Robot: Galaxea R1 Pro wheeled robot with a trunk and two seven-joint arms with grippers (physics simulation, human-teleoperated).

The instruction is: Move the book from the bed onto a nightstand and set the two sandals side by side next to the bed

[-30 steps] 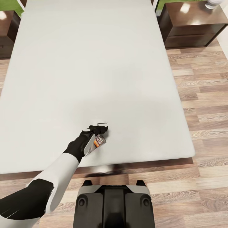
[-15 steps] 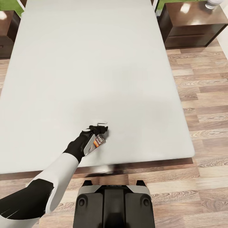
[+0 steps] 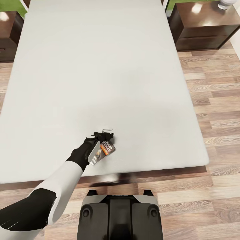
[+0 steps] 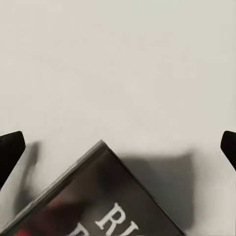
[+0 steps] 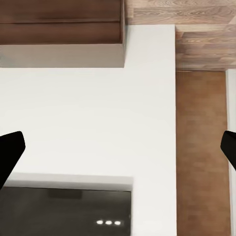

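The book [image 3: 107, 148], dark with an orange band and white lettering, is on the pale-grey bed [image 3: 100, 66] near its front edge. My left gripper [image 3: 105, 133] is right over it, and the arm covers part of the cover. In the left wrist view a corner of the book [image 4: 105, 196] points up between the two black fingertips [image 4: 11, 147], which stand far apart at the picture's edges; the left gripper [image 4: 118, 147] is open. That corner throws a shadow on the mattress. My right gripper [image 5: 118, 150] is open too, facing a white wall with a dark screen. The sandals are out of view.
One dark-brown nightstand [image 3: 203, 23] stands at the bed's far right corner with a white object [image 3: 225, 4] on top. Another nightstand [image 3: 8, 31] is at the far left. Wood-plank floor [image 3: 216, 100] runs along the bed's right side. My base [image 3: 120, 216] is at the bed's foot.
The book has turned a little under my left gripper and shows more of its cover. The head view has shifted slightly. The left arm has hardly moved.
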